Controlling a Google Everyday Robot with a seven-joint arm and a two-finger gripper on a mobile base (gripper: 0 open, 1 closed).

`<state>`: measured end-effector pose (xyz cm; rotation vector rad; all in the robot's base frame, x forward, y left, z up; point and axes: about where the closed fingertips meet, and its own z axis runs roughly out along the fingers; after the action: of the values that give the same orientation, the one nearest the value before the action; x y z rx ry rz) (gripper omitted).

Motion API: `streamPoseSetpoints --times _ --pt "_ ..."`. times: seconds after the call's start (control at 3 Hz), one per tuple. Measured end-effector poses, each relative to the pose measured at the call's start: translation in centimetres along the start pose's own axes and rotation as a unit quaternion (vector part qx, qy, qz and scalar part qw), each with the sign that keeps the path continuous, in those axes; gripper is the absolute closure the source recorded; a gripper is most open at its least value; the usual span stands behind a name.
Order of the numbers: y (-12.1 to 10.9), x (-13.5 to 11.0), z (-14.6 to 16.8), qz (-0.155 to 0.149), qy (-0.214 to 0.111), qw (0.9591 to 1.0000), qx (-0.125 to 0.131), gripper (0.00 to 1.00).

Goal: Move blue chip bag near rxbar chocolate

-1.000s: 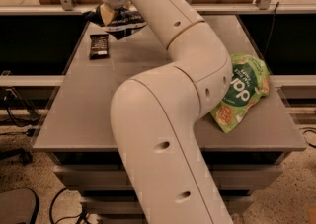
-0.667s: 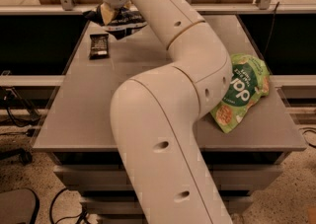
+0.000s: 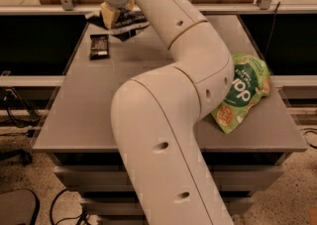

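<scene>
grey table (image 3: 84, 115) is seen from the near side, and much of it is covered by the cream-white arm (image 3: 163, 120), which rises from the bottom edge, bends over the middle of the surface and reaches to the far left corner. at that corner the gripper (image 3: 113, 16) is pointed downward, and its yellowish fingers (image 3: 109, 17) are seen opening wide at the blue chip bag (image 3: 130, 22). the bag is crumpled, dark navy with white lettering, and is spread out on both sides of the fingers; whether its lower edge is touching the table cannot be told. the rxbar chocolate (image 3: 99, 46) is laid flat on the table just in front of the bag and slightly to the left, near it but with a strip of bare surface between them. a light-green bag (image 3: 241, 92) is laid at the right edge of the table, well apart from both, partly hidden behind the elbow of the arm. dark cables (image 3: 17, 115) are seen on the speckled floor at the left.
</scene>
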<state>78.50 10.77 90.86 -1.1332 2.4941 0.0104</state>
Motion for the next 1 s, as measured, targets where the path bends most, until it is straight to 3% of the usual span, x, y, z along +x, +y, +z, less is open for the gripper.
streamPoseSetpoints --times 0.33,1.0 --pt "-0.01 0.06 -0.11 0.001 0.0 1.0 -0.001 0.0" --pt "0.14 0.03 -0.49 -0.002 -0.002 1.0 -0.002 0.0"
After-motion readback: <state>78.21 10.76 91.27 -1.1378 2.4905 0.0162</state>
